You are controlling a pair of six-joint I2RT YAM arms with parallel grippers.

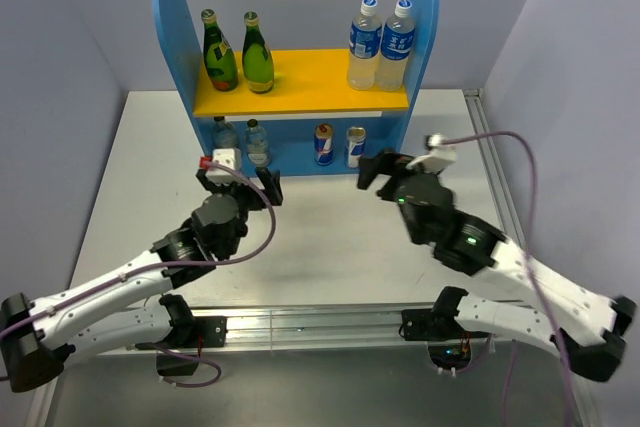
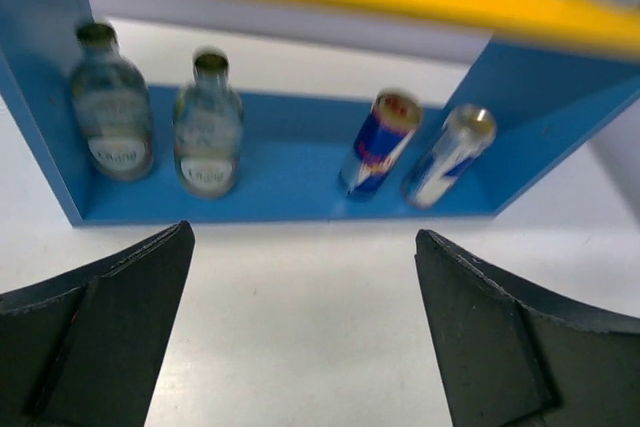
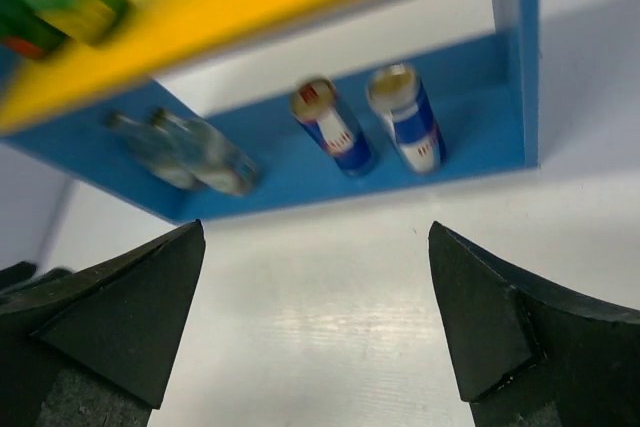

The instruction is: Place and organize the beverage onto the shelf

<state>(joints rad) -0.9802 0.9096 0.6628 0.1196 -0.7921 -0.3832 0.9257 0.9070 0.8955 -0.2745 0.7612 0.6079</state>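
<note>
While both arms reach up from the bottom edge of the overhead view, the left claw (image 1: pixel 238 185) and the right claw (image 1: pixel 385 171) hang over the white counter (image 1: pixel 330 247) just short of the shelf (image 1: pixel 168 27). Each is spread wide, with nothing between its fingers. Each wrist view shows bare counter in that gap, which the overhead view cannot show so plainly.

Beyond them, on the blue lower level, stand a short clear bottle (image 1: pixel 226 137) and a second short clear bottle (image 1: pixel 257 142) at left of centre. A silver-and-blue can (image 1: pixel 324 144) and a second can (image 1: pixel 355 146) stand at right of centre. The overhead view shows these four just below the yellow-orange board (image 1: pixel 310 82). The left wrist view shows all four whole and upright, while the right wrist view blurs the clear pair together.

Farther up, on the board, a dark green bottle (image 1: pixel 219 52) and its twin (image 1: pixel 257 55) stand at upper left. Two taller clear bottles with blue labels (image 1: pixel 365 45) stand at upper right. Only the overhead view shows all of these whole. The right wrist view catches a green blur in its upper left corner.
</note>
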